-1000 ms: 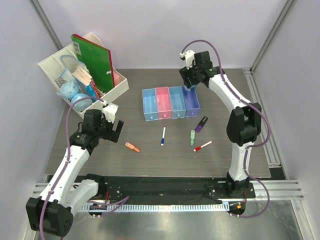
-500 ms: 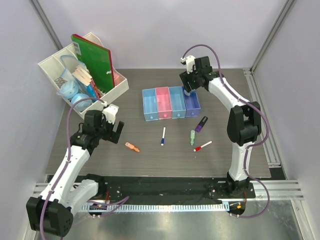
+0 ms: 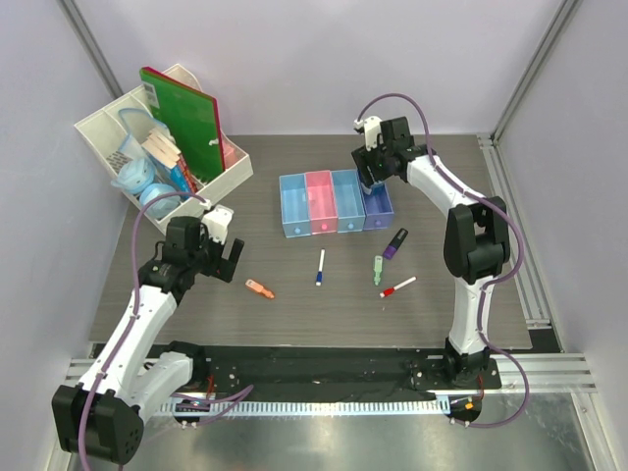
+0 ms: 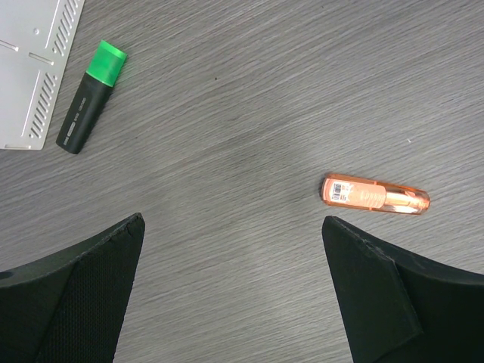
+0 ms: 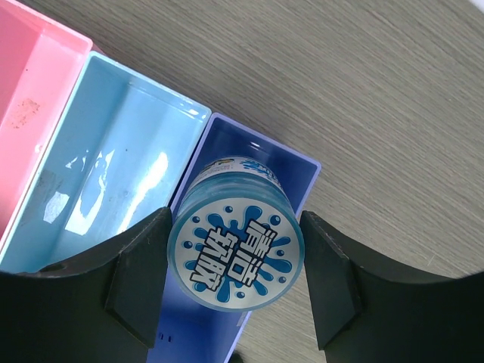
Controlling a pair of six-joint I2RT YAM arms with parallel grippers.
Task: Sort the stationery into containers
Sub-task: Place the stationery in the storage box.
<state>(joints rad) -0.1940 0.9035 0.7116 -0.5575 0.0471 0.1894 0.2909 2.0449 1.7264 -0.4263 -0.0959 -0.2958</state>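
Nearest the arm bases, five pieces lie loose on the bench [image 3: 294,319]: an orange marker [image 3: 260,287], a red-white pen [image 3: 397,287], a blue-white pen [image 3: 320,267], a green marker [image 3: 377,270] and, a little further back, a purple-black marker [image 3: 395,243]. None has shifted in the last second.

The left pincer [image 4: 233,223] hangs over the bench with its fingers spread wide and nothing between them. The orange marker lies just beyond its right finger [image 4: 378,302], not touching it. The left wrist view also shows a green-capped black marker [image 4: 91,98] beside a white slotted panel [image 4: 30,68]. This arm's pose matches the earlier pictures.

Further back stands the row of four bins [image 3: 335,228]: blue, pink, blue, purple. The right pincer [image 5: 236,265] is closed on a round blue tube [image 5: 236,253] with a blue-and-white printed end, held over the far end of the purple bin [image 5: 234,140]. Whether the tube touches the bin floor cannot be told. Against a second ago, this wrist sits slightly nearer and lower over the bin.

At the far left is the white organiser [image 3: 103,126] with a green notebook [image 3: 186,123].
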